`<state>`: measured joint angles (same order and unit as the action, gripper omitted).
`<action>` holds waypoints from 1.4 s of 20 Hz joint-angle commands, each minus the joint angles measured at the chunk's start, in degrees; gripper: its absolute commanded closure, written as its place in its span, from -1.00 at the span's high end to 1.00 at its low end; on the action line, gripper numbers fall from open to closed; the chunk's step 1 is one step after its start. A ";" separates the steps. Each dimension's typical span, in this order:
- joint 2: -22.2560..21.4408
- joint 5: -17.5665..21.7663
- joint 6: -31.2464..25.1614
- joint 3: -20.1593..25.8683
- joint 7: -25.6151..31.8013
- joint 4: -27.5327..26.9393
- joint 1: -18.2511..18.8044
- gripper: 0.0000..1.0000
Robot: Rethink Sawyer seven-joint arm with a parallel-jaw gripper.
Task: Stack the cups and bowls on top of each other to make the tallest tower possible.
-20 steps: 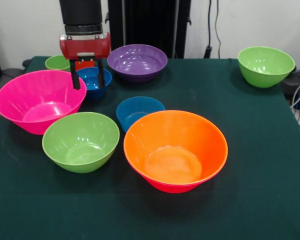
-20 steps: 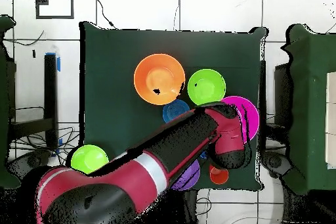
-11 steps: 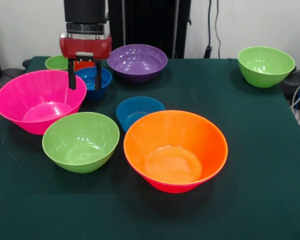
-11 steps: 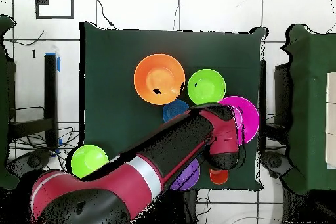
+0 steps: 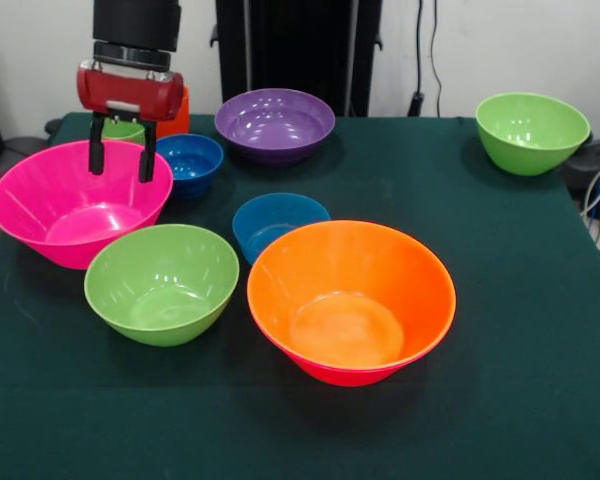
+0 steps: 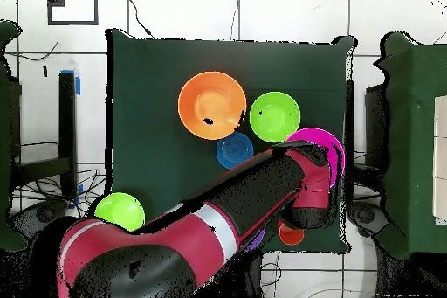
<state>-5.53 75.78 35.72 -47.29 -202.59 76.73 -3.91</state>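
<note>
In the front view, the big pink bowl [image 5: 78, 200] is seen at the left of the dark green table [image 5: 520, 300]. Above its far rim the gripper [image 5: 121, 160] is held with its two black fingers [image 5: 96, 155] spread apart, and nothing is gripped between them. Just behind the gripper's red body, the orange tumbler [image 5: 177, 112] is partly hidden, and a sliver of the light-green cup [image 5: 125, 129] is glimpsed beside it. In front of the pink bowl, a green bowl [image 5: 162, 282] is placed close by, rims nearly touching. A small blue bowl [image 5: 189, 163] is found just right of the gripper, near the purple bowl [image 5: 274, 124] at the far edge. A second small blue bowl [image 5: 278, 222] is tucked just behind the big orange bowl [image 5: 351, 299], which is set in the middle foreground. Another green bowl [image 5: 531, 131] is left well apart at the far right corner. Every bowl is seen upright and separate; no tower is built yet. In the overhead view, much of the pink bowl [image 6: 332, 148] is covered by the arm [image 6: 253, 194].
</note>
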 commanded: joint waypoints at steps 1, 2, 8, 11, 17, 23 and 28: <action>1.45 -5.72 -5.77 12.38 -6.61 0.77 2.77 1.00; 1.51 -6.45 -5.87 12.79 -6.00 0.92 3.09 1.00; 2.23 -6.81 -4.95 14.49 -6.04 1.02 3.79 1.00; 2.02 -3.91 -4.60 14.07 -9.17 1.44 2.63 1.00; 1.64 -2.65 -4.22 14.39 -12.07 2.75 1.25 1.00; 0.53 -1.01 -3.98 13.73 -15.77 4.29 -1.23 1.00; -1.00 3.70 -3.71 9.92 -24.08 6.60 -6.32 1.00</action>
<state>-5.99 75.34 35.27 -44.47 -204.26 78.30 -6.20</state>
